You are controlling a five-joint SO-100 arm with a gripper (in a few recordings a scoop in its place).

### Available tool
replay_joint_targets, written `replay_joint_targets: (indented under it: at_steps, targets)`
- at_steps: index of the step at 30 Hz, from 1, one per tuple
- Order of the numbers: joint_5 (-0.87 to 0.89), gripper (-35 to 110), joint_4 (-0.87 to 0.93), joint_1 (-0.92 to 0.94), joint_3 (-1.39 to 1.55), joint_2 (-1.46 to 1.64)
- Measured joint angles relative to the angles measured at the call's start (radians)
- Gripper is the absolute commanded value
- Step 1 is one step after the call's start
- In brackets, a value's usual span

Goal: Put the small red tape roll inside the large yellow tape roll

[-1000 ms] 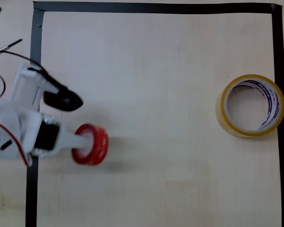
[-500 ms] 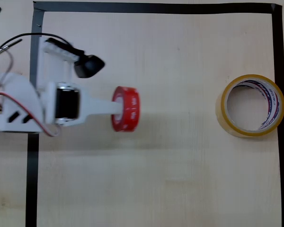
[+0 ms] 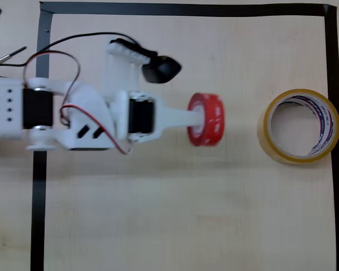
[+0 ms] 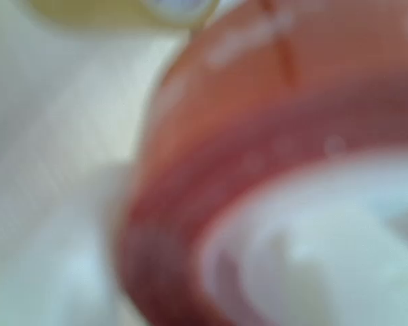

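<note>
The small red tape roll (image 3: 206, 119) hangs on edge above the table's middle, held at the tip of my white gripper (image 3: 199, 119), which is shut on it. In the wrist view the same red roll (image 4: 258, 136) looms close and blurred, its white core at lower right. The large yellow tape roll (image 3: 300, 126) lies flat near the right border of the overhead view, its wide hole facing up, a short gap to the right of the red roll. A blurred sliver of the yellow roll (image 4: 115, 10) shows at the top of the wrist view.
Black tape (image 3: 43, 169) frames the pale wooden table (image 3: 186, 214). My arm's white body and wires reach in from the left edge. A black camera (image 3: 161, 69) juts above the gripper.
My arm has swung up and extended rightward across the table, carrying the red roll from the lower left toward the yellow roll. The yellow roll has stayed put.
</note>
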Motion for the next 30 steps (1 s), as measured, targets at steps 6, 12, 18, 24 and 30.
replay_joint_targets:
  at_steps: [6,12,18,24,30]
  targets:
    - [0.002,0,-0.008,-0.012,-0.091,-0.095]
    - [0.002,0,-0.008,-0.009,-0.196,-0.201]
    - [0.002,0,-0.008,-0.018,-0.322,-0.337]
    - [0.002,0,-0.008,-0.011,-0.497,-0.549]
    - [0.002,0,-0.008,0.005,-0.615,-0.641]
